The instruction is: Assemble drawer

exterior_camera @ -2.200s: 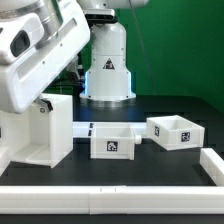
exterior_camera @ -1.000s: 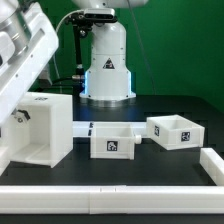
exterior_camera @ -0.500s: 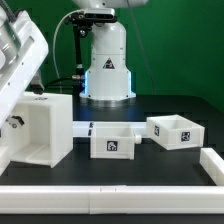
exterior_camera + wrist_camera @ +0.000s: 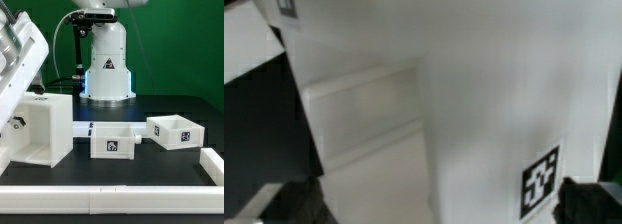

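The large white cube-shaped shell (image 4: 45,128) stands at the exterior view's left, its open face toward the camera. One white tray (image 4: 113,141) with a tag sits beside it in the middle, and a second tray (image 4: 175,131) lies further to the right. My gripper (image 4: 9,135) is at the far left, at the shell's top edge and largely hidden by the arm. In the wrist view the shell (image 4: 438,110) fills the picture, very close. The gripper (image 4: 438,205) is open, with dark fingertips (image 4: 594,200) far apart at the picture's edges.
Long white border bars run along the table's front (image 4: 110,195) and right side (image 4: 212,165). The robot's base (image 4: 107,70) stands behind the trays. My white arm (image 4: 20,60) crosses the upper left of the exterior view.
The arm has swung to the exterior view's left since 2.2 s ago, uncovering the shell's top. In the last half second nothing has visibly moved. Shell and trays stay put.
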`<state>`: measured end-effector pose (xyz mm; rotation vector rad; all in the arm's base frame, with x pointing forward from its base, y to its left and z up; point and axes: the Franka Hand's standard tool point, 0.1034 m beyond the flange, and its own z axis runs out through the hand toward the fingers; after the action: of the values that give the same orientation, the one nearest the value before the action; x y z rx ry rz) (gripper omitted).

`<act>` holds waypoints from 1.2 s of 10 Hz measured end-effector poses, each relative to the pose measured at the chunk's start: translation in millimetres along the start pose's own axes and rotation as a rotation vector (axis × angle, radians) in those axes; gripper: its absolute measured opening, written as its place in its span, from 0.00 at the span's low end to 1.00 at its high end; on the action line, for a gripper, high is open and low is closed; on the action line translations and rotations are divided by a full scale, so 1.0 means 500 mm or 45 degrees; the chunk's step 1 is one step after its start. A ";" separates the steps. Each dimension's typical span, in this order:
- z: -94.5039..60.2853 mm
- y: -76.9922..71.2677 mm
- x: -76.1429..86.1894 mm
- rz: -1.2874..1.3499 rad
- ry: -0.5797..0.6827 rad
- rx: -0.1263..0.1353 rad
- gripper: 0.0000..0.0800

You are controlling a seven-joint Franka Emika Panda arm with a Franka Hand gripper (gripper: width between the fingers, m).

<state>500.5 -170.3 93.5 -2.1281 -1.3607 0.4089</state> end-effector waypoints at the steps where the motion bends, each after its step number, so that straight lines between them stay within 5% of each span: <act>1: 0.010 -0.010 -0.002 0.003 0.000 0.096 0.81; 3: 0.021 -0.012 -0.006 0.006 -0.002 0.289 0.81; 4: 0.025 -0.009 -0.007 0.006 -0.004 0.327 0.81; 9: 0.027 -0.006 -0.007 0.005 -0.005 0.325 0.81; 10: 0.027 -0.006 -0.007 0.006 -0.005 0.326 0.65; 11: 0.028 -0.006 -0.007 0.006 -0.005 0.326 0.65; 12: 0.026 -0.015 -0.006 0.005 -0.004 0.347 0.48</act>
<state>486.7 -166.8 87.7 -1.9073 -1.2258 0.5655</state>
